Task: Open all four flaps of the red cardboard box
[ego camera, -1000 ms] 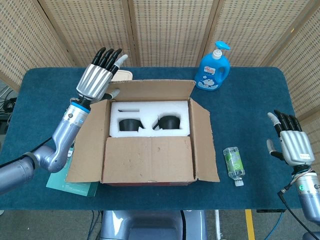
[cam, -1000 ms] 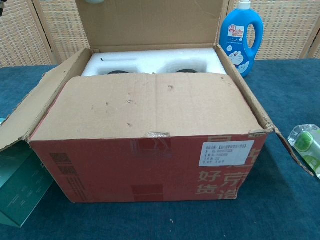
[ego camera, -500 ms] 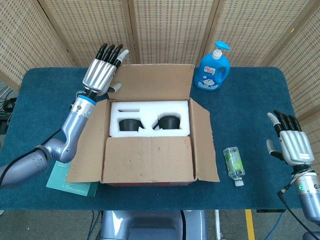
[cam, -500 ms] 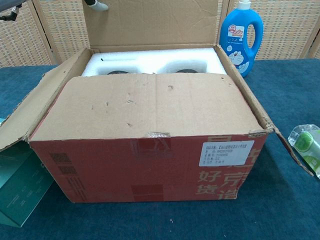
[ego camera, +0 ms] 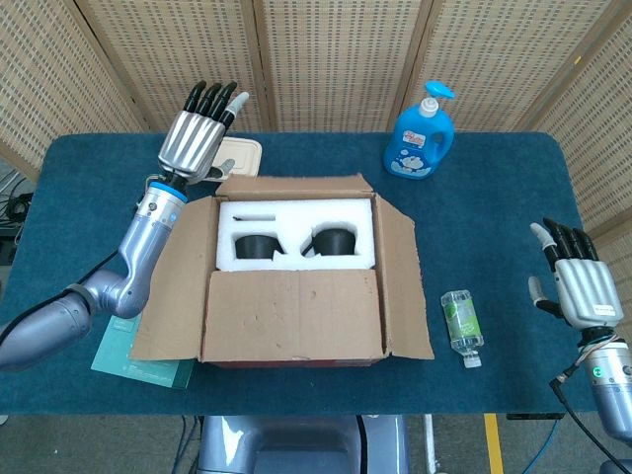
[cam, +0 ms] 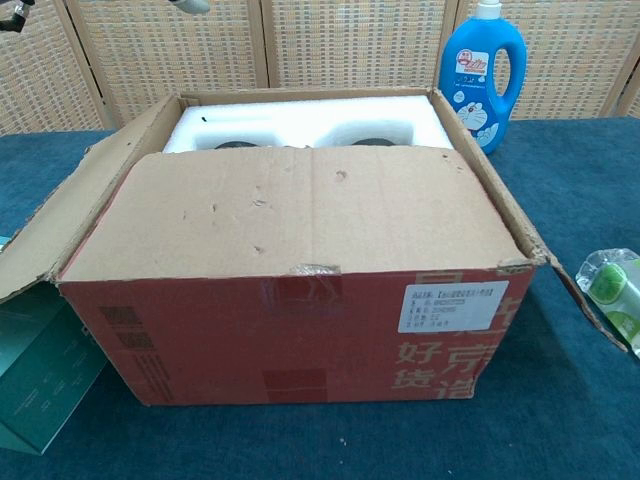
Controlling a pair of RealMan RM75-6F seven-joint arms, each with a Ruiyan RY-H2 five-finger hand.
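Red cardboard box [cam: 300, 330] sits mid-desk on the blue cloth-covered desk [ego camera: 89, 188]. Only the chest view shows its red front wall with a white label; the head view shows just brown flaps and the white foam insert [ego camera: 294, 232] holding two black round items. The near flap [ego camera: 293, 314] lies folded over the opening, the two side flaps splay outward, and the far flap [ego camera: 291, 187] leans back.

Half a second ago that far flap stood upright, filling the top of the chest view; now it has dropped back, and a beige lidded container [ego camera: 240, 156] shows behind it. The left hand [ego camera: 196, 141] has pulled away from the flap and hovers with fingers extended, holding nothing. The right hand [ego camera: 579, 286] remains spread and empty near the desk's right edge.

One blue pump bottle [ego camera: 421, 133], one small clear bottle with a green label [ego camera: 461, 326] and one green box [ego camera: 141, 355] are present.
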